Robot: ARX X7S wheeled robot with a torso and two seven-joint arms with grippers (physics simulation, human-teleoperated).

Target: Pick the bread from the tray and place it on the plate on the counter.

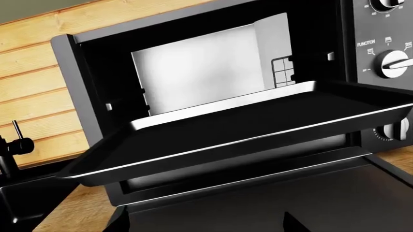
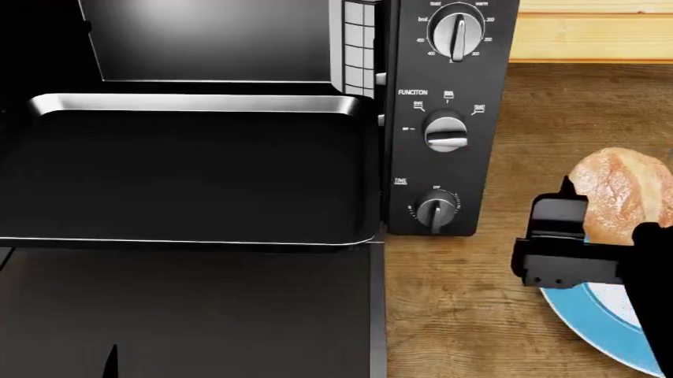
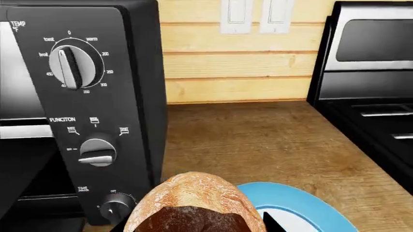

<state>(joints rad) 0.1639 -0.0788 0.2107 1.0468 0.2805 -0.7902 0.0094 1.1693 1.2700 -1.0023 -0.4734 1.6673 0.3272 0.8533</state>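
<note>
Bread [image 2: 622,193] sits grasped in the right fingers [image 2: 557,228] at the plate's [image 2: 589,327] eleven o'clock rim; centre it, lower, then release

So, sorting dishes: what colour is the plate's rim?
Sky blue on the plate, clearest in the right wrist view.

Showing matt black across the tray [image 2: 189,177] floor, with a shiny silver metal rim catching light. Looking crusty and rough on the golden-brown bread [image 2: 622,195], cracked along the top. Gleaming smooth and glossy on the plate [image 3: 303,205], sky-blue at the rim and white inside. Displaying light brown wood grain over the counter [image 2: 462,315], dull rather than polished. Appearing glossy black on the oven panel [image 2: 447,118], with brushed metallic knobs [image 2: 446,134] and matt wooden wall planks [image 3: 239,67] behind.
</note>
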